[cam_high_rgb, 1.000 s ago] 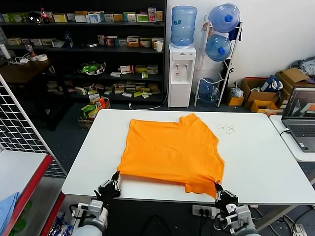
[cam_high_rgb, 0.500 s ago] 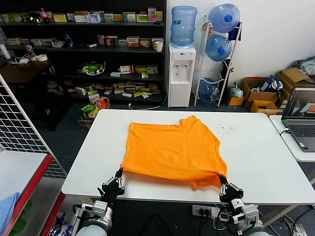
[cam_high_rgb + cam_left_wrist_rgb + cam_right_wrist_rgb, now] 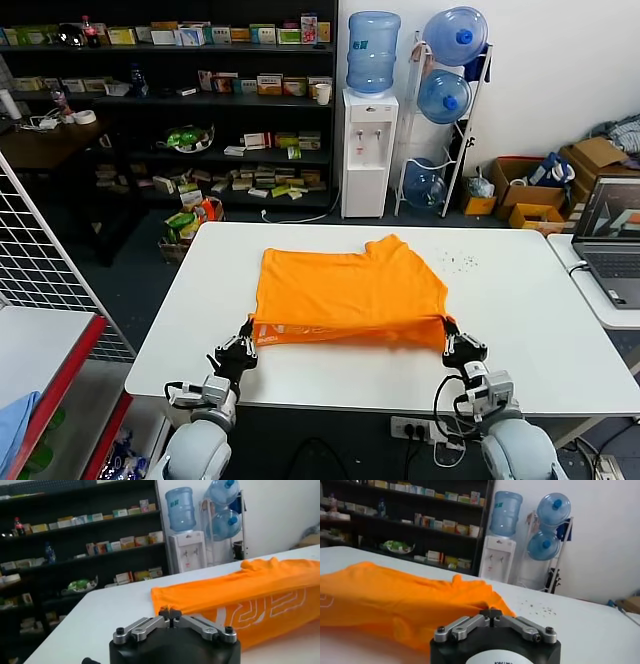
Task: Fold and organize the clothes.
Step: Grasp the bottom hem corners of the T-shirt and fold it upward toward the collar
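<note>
The clothes, one bright orange T-shirt (image 3: pixel 345 285), lie on the white table (image 3: pixel 520 320) with the near hem lifted and doubled back, so white lettering (image 3: pixel 300 330) shows on the underside. My left gripper (image 3: pixel 247 330) is shut on the hem's near left corner. My right gripper (image 3: pixel 447 332) is shut on the near right corner. In the left wrist view the left gripper (image 3: pixel 170 613) pinches orange fabric (image 3: pixel 240 595) between closed fingertips. The right gripper (image 3: pixel 491 613) shows the same pinch in the right wrist view, with the T-shirt (image 3: pixel 395 600) spreading away from it.
A laptop (image 3: pixel 612 245) sits on a side table at the right. A wire rack and a red-edged shelf (image 3: pixel 50 340) with a light blue cloth (image 3: pixel 12 425) stand at the left. Shelves and a water dispenser (image 3: pixel 368 150) stand behind the table.
Both grippers have risen and moved away from me over the table, carrying the near hem. The hem has folded back and the white lettering has come into view.
</note>
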Robot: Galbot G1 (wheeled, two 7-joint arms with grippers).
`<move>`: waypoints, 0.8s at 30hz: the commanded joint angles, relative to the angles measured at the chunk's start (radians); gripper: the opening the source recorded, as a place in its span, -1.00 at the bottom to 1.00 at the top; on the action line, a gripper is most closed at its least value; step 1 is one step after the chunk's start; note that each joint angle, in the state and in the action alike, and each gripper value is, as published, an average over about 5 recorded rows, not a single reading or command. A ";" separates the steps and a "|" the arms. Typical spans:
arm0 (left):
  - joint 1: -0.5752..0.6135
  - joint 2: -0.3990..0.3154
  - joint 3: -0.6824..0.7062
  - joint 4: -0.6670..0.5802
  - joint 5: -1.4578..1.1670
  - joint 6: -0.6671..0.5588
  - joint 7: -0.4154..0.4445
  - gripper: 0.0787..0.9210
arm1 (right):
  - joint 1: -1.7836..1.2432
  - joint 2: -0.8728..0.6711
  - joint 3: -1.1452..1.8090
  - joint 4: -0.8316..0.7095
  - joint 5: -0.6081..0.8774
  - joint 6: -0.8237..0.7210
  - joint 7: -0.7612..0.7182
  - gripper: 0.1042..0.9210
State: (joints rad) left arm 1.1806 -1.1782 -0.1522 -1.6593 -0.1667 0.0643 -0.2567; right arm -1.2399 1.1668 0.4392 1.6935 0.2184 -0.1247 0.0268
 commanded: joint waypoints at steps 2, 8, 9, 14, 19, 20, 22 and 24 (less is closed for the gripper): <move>-0.125 -0.003 0.050 0.134 0.011 -0.002 0.008 -0.95 | 0.173 0.006 -0.053 -0.180 0.011 0.007 0.001 -0.95; -0.133 -0.002 0.061 0.143 0.001 -0.022 0.047 -0.95 | 0.209 0.023 -0.068 -0.239 0.021 0.001 -0.005 -0.85; -0.130 -0.002 0.061 0.140 -0.002 -0.032 0.049 -0.95 | 0.208 0.024 -0.068 -0.240 0.023 0.000 -0.006 -0.79; -0.103 0.006 0.052 0.111 -0.029 -0.065 0.040 -0.76 | 0.175 0.014 -0.069 -0.194 0.043 -0.024 -0.007 -0.43; -0.055 0.039 0.046 0.051 -0.070 -0.049 0.033 -0.43 | 0.081 -0.015 -0.047 -0.079 0.060 -0.096 -0.001 -0.07; -0.045 0.045 0.044 0.037 -0.083 -0.041 0.031 -0.35 | 0.058 -0.020 -0.038 -0.059 0.056 -0.111 0.001 -0.01; -0.030 0.056 0.040 0.015 -0.112 -0.021 0.028 -0.22 | 0.007 -0.028 -0.014 -0.019 0.048 -0.139 0.005 0.14; -0.020 0.065 0.037 0.002 -0.140 -0.004 0.026 -0.08 | -0.038 -0.033 0.011 0.008 0.041 -0.157 0.008 0.27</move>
State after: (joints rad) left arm 1.1131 -1.1507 -0.1145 -1.5910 -0.2180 0.0315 -0.2315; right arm -1.1578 1.1523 0.4073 1.5973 0.2568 -0.2017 0.0295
